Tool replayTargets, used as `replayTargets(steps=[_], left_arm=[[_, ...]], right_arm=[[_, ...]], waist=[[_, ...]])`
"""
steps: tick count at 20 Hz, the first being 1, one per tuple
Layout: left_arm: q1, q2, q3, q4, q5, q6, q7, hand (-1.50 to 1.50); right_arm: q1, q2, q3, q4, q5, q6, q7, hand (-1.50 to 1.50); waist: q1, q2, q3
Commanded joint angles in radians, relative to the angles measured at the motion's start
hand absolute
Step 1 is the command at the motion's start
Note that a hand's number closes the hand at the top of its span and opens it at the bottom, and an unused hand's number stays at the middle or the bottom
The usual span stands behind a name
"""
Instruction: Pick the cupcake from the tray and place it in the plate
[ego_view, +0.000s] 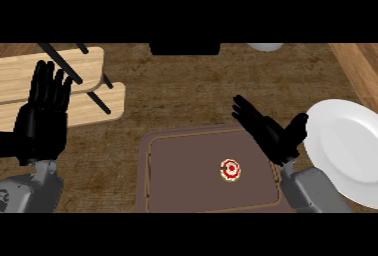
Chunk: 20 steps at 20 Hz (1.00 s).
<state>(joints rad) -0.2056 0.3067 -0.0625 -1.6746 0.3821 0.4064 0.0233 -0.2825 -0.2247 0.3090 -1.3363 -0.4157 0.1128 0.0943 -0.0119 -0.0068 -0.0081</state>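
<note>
Status check, head view.

Left edge: left hand (40, 117) is open, fingers straight and pointing up, holding nothing. It rests over the end of a wooden rack (22, 70) with dark rods and takes no part in the task.

Centre: brown tray (184, 175) lies flat on the counter (184, 95). The cupcake (230, 170) sits on the tray floor, right of its middle, seen from above as a small round top with red and white rings. Nothing touches it.

Right of centre: right hand (273, 137) is over the tray's upper right corner, between cupcake and plate. Its fingers are spread and straight, the thumb is out to the side, and the hand is empty. It is near the cupcake but apart from it.

Right edge: white plate (343, 145) lies just beside the tray, partly cut off by the frame. No cupcake shows on the part in view.

Progress, my reading: no step is done. The pick is not yet made. Left to do:
- bring the right hand down onto the cupcake
- close round it and lift it
- carry it the short way right
- set it on the plate
</note>
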Motion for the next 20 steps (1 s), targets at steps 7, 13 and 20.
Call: replayTargets(steps=[7,13,20], left_arm=[[0.153,0.041,-0.103,0.103,-0.026,-0.070,0.116,0.00],[0.282,0.030,-0.168,0.108,-0.013,-0.125,0.130,0.00],[0.274,0.034,-0.201,0.115,-0.029,-0.149,0.147,0.00]], right_arm=[[-0.151,-0.408,-0.117,-0.084,0.364,-0.091,-0.062,1.50],[-0.039,-0.225,-0.301,-0.126,0.291,-0.380,-0.224,-1.50],[0.054,-0.233,-0.234,-0.212,0.355,-0.369,-0.260,-1.50]], waist=[[-0.065,0.013,-0.028],[-0.079,0.017,0.009],[-0.050,0.010,0.006]])
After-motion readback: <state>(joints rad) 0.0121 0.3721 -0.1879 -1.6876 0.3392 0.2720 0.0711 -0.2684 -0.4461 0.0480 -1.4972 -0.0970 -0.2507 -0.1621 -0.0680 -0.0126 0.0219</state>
